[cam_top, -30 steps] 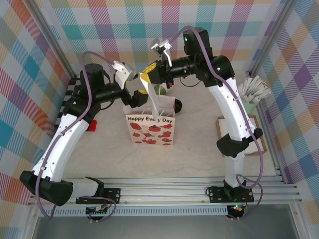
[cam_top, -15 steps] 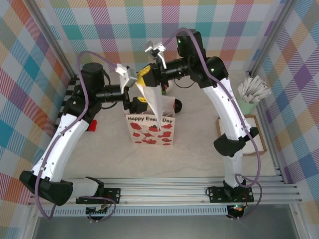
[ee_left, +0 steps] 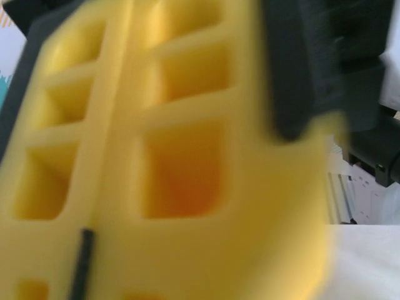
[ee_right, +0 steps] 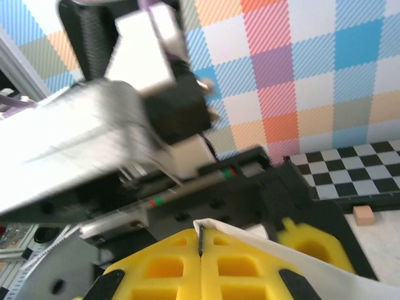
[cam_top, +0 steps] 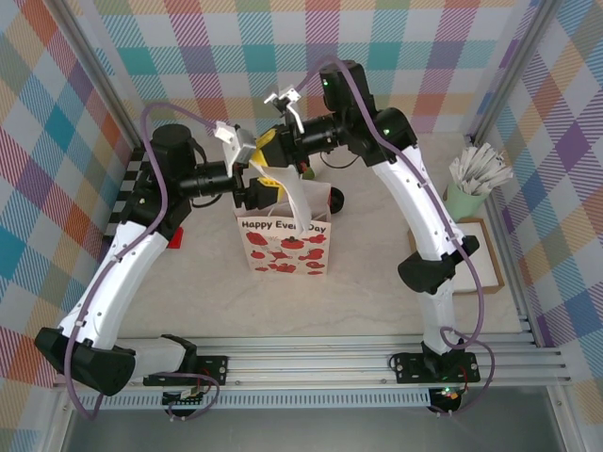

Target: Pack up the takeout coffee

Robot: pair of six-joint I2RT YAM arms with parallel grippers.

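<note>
Right gripper (cam_top: 268, 143): shifts left and back, pinching the white strip (cam_top: 294, 193) of paper.
Left gripper (cam_top: 269, 182): moves right, now just beside it.
White strip: drawn leftward.

The bag (cam_top: 283, 247) is white, printed with red fruit and dark lettering. The left arm (cam_top: 122, 273) and right arm (cam_top: 424, 212) are white with black joints and purple cables (cam_top: 146, 132). The pads (ee_right: 181, 269) are yellow. The walls (cam_top: 75, 94) are pastel plaid. A black-and-white checkerboard (cam_top: 127, 193) borders a red block (cam_top: 176, 237). The pot (cam_top: 468, 201) is mint green, and the surface (cam_top: 377, 282) is pale cream.
</note>
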